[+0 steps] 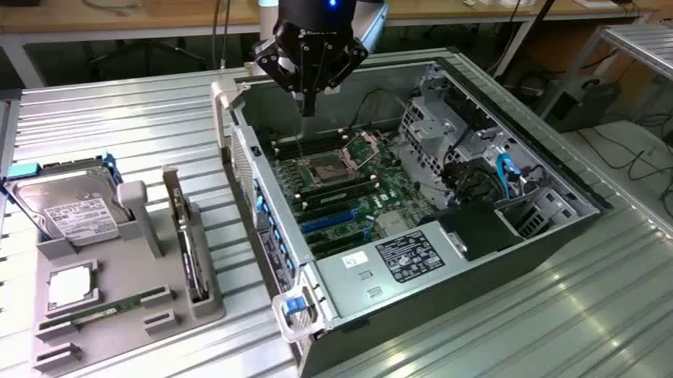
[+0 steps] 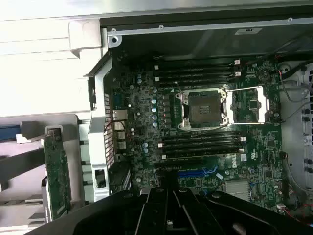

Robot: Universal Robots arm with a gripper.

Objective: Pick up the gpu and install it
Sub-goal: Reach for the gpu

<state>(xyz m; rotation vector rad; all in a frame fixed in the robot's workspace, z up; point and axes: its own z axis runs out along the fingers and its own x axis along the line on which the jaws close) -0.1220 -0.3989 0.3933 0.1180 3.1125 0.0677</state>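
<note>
Green and slim, the gpu (image 1: pixel 189 244) stands on edge in a slot of the grey holder (image 1: pixel 200 303) on the ribbed metal counter (image 1: pixel 126 126), just beside the open computer case (image 1: pixel 462 67) on the exterior view's left. The wrist view catches the same card (image 2: pixel 57 171) upright in its holder, outside the chassis wall. Nothing grips it.

The tool (image 1: pixel 307 106) hangs over the far end of the case, above the motherboard (image 1: pixel 347 189) and near the CPU socket (image 1: pixel 328 169), well apart from the card. Its fingers look pressed together with nothing between them.

By my reading the task has hardly begun: the pick-up is not yet made, and the blue expansion slots (image 1: pixel 331 220) on the board sit unfilled, so both grasp and installation are left. The hard drive (image 1: pixel 68 213) and the RAM stick (image 1: pixel 105 309) lie in the same holder.
</note>
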